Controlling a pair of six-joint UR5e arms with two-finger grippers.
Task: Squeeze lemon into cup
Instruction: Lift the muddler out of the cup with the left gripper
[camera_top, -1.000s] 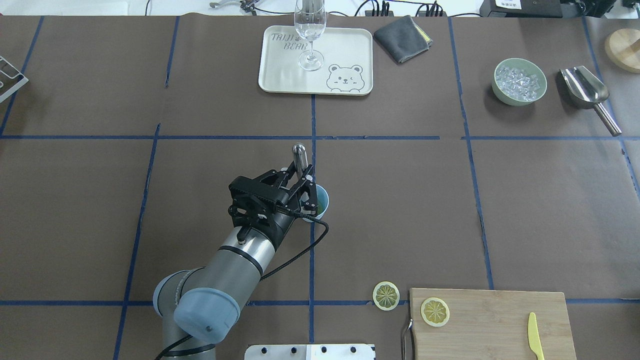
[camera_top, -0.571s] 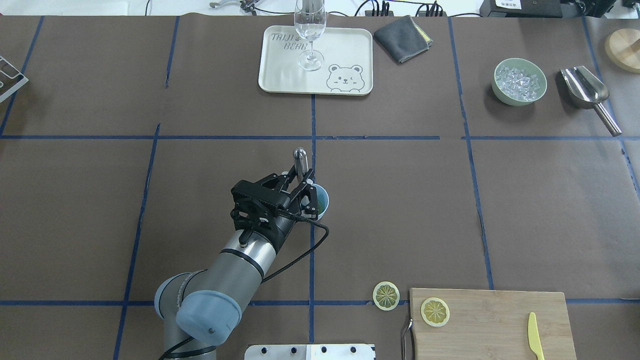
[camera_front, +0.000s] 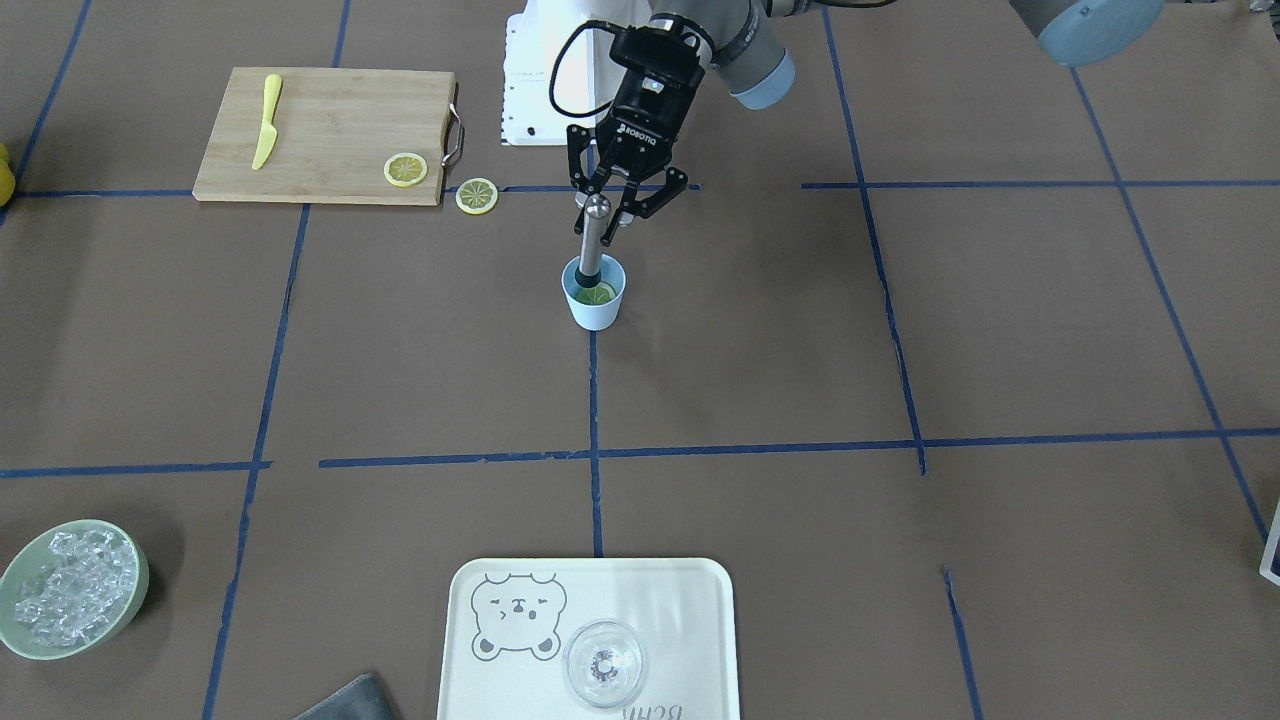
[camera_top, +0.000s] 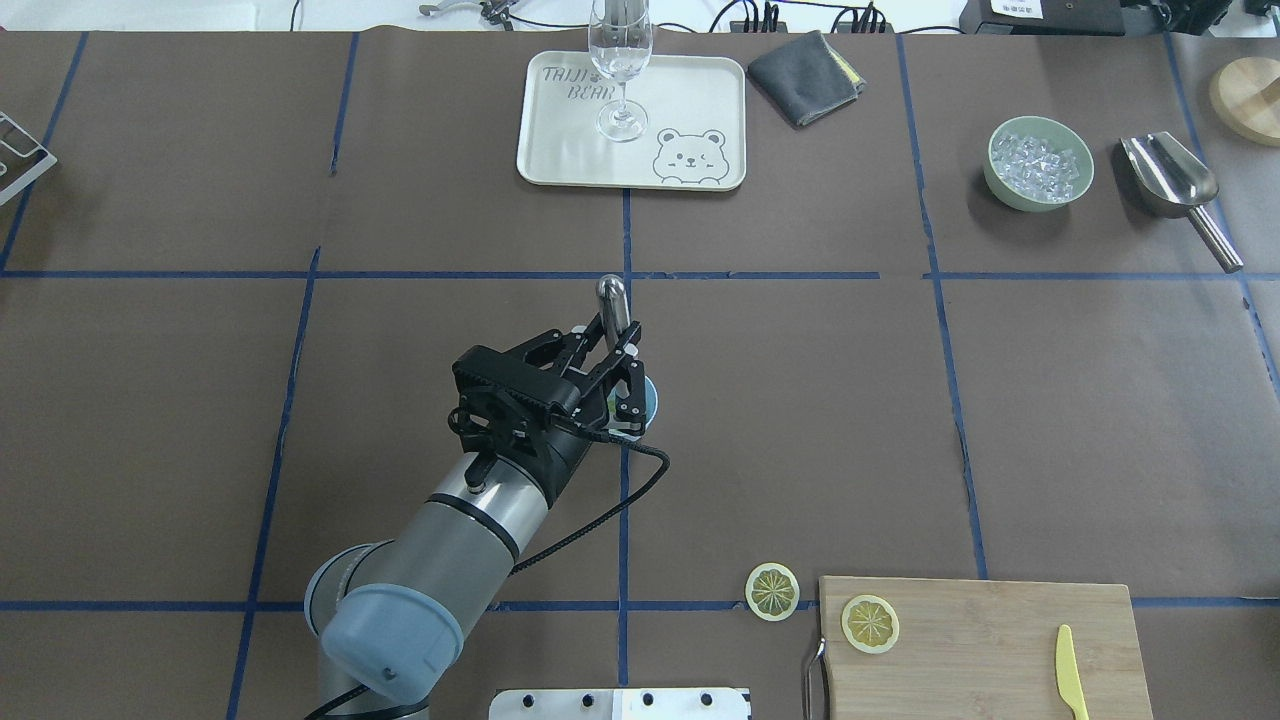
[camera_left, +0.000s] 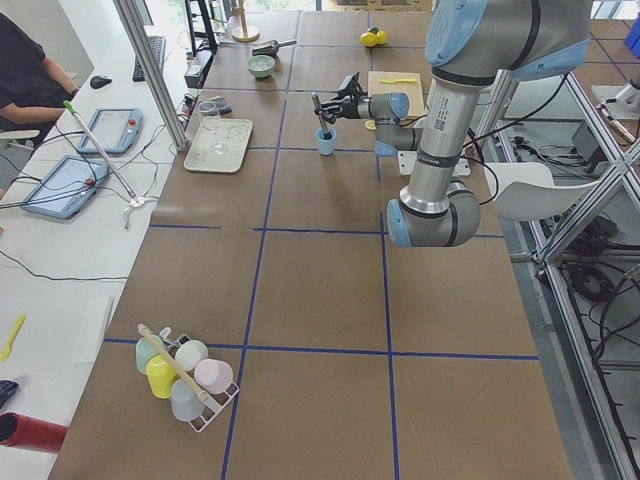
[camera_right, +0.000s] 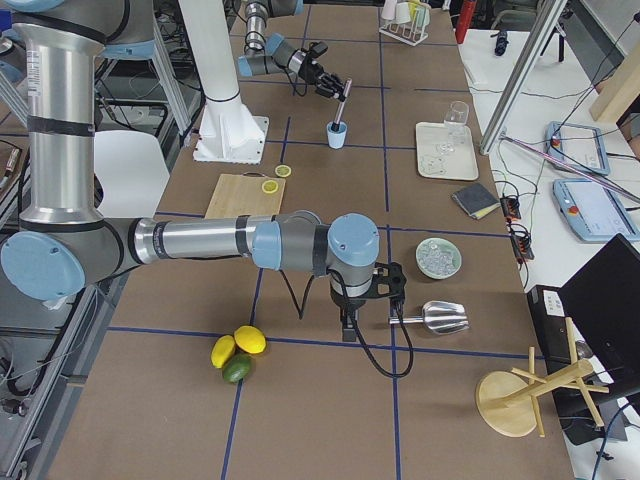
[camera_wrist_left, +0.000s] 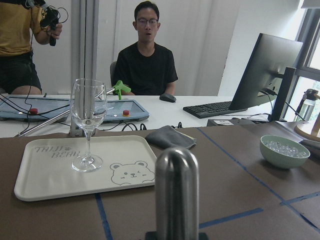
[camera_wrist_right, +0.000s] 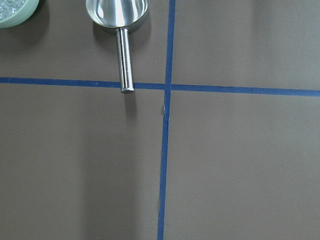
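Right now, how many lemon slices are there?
3. One slice lies on the cutting board, another slice on the table beside the board, and a third slice inside the cup, partly under the metal pestle.

The cream tray (camera_top: 690, 100) reads "TAIJI BEAR".

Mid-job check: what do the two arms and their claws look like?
Both arms are silver-grey tubes with pale blue round joint caps. The left arm carries the left claw: black, skeletal linkage fingers, white lettering on its body, a black cable looping off the wrist. The right claw on the right arm is black too, trailing a black cable.
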